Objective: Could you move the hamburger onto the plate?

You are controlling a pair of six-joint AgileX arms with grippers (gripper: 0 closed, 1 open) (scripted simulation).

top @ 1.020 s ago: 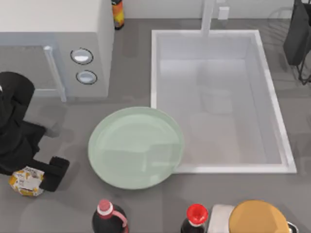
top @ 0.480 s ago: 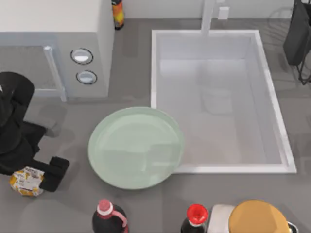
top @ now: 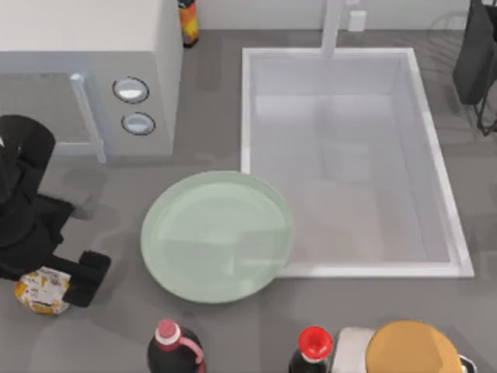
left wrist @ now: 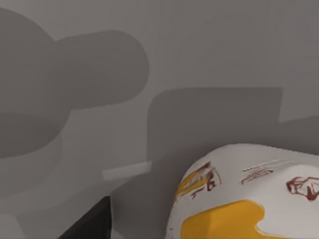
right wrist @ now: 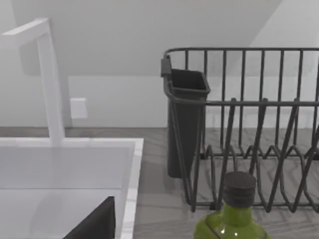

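Gripping: left gripper [top: 48, 284] is down at the hamburger [top: 43, 290] near the table's left edge in the top view; one dark finger [top: 85, 276] stands just beside the wrap, but I cannot tell whether the hold is clenched or loose.
Hamburger: on the grey table [top: 116, 326], well apart from the plate [top: 217, 236], which lies right of it.
Handling: judged light and soft; the paper wrap [left wrist: 239, 194] may crumple or slip, so a gentle squeeze across the rounded middle looks best.
Plate: nothing on it, its rim just overlapping the sink [top: 348, 162] corner.
Markings: yellow patch and dark red line prints on the wrap; no words can be read.
Right arm: parked at the far right, by the dish rack [right wrist: 244, 129].
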